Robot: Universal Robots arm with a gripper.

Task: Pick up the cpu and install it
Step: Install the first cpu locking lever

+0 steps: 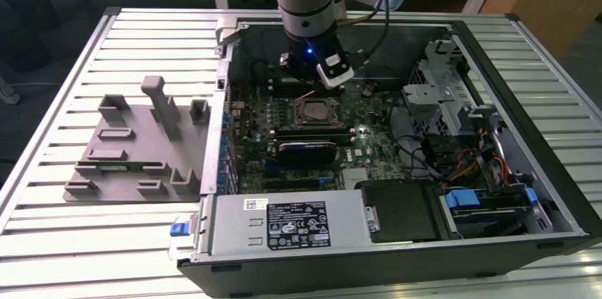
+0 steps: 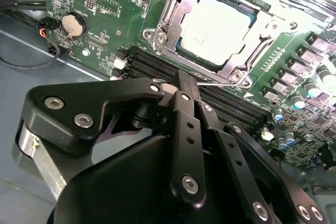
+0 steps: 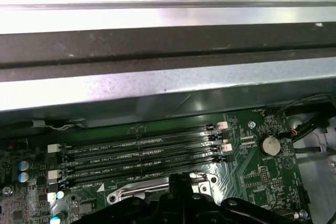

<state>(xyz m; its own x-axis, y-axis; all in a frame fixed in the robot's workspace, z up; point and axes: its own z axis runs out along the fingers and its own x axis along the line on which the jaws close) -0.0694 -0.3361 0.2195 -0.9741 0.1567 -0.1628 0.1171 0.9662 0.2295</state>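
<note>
The cpu (image 2: 219, 29) is a flat square chip with a pale silver-grey metal top and a thin darker rim; in the second wrist view it lies flat inside the motherboard socket (image 2: 170, 11), framed by the socket's shiny metal bracket, and in the exterior view it shows as a small grey square (image 1: 314, 110) in the middle of the board. The open computer case (image 1: 526, 193) lies on its side on a slatted metal table (image 1: 84, 52), and it holds the green motherboard (image 1: 367, 140), a black heatsink block (image 1: 303, 152) just below the socket, a grey power supply (image 1: 282, 225) along the near edge, and drive cages with blue clips and bundled cables toward the exterior view's right. The gripper (image 2: 184, 80) hangs over the board just beside the socket, above the black memory slots (image 3: 139, 153), and grips nothing; its black fingers (image 2: 185, 90) look drawn close together at the tip, though their linkage covers the very ends. In the second wrist view a round coin battery (image 2: 73, 23) sits on the board well apart from the socket, beside a loose black cable. On the table at the exterior view's left stands a grey fixture (image 1: 141, 144) with upright posts and shallow pockets.
</note>
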